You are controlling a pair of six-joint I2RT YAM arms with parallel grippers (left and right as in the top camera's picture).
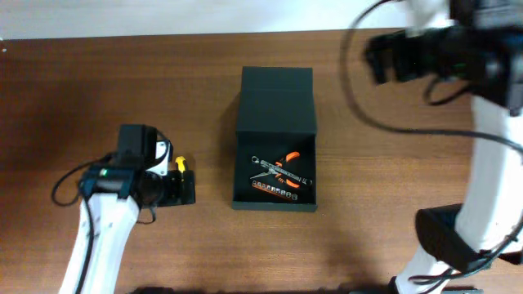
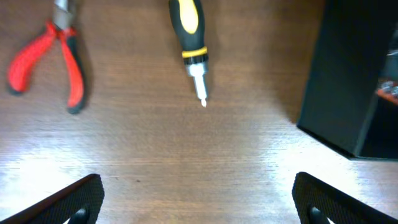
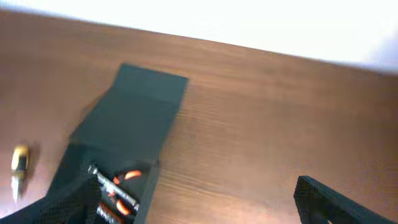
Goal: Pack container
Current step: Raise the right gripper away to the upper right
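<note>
Seen at the middle of the wooden table point(image 1: 384, 171): the container point(image 1: 270, 145), a dark green-black matte box, standing open, with its flat hinged lid point(image 1: 276, 102) thrown back toward the far edge.

Held inside, gathered toward the near wall: orange-handled pliers point(image 1: 288, 158), a silvery metal tool point(image 1: 272, 172) lying against them and too small to identify, and a short row of little metal pieces point(image 1: 274, 190) on an orange strip along the near wall.

Left out on the wood to the left of the container, apart from it: a yellow-and-black screwdriver point(image 2: 189, 37), tip turned toward the left wrist camera. Beside it, not touching: red-handled pliers point(image 2: 46, 62), hidden under the arm in the overhead view.

Poised low over the table just short of the screwdriver tip: the left gripper point(image 2: 199, 205), claw spread wide, gripping nothing, dark fingers point(image 2: 78, 199) showing at the bottom corners of its camera view, with the container's outer wall at the right edge.

Held high over the far right of the table, well apart from the box: the right gripper point(image 3: 199, 208), claw likewise spread wide and empty. Caught in its blurred view: the lid, part of the open box with the orange handles, and the screwdriver at far left.
</note>
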